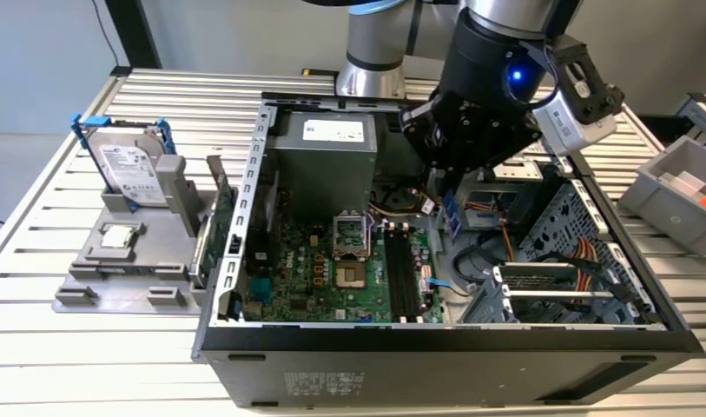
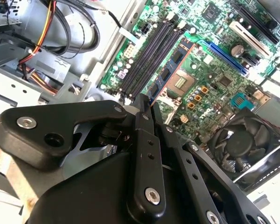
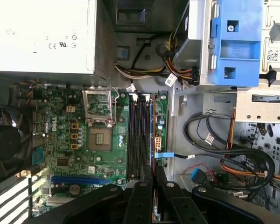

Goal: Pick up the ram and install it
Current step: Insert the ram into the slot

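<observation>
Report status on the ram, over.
End effector shut on ram. Held above memory slots, not yet seated. Blue cable tab beside slots.

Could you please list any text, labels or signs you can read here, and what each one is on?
Nothing reads clearly.
Power supply label: too small.
Hard drive label: blurred.
Case front sticker: blurred.
Motherboard printing: too small.
The ram held in the hand: chip markings too small.

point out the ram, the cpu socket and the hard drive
ram (image 2: 167,73), second wrist view, midway along its flat side
cpu socket (image 3: 99,138), first wrist view, centre of the socket
hard drive (image 1: 133,174), exterior view, its labelled face
</observation>
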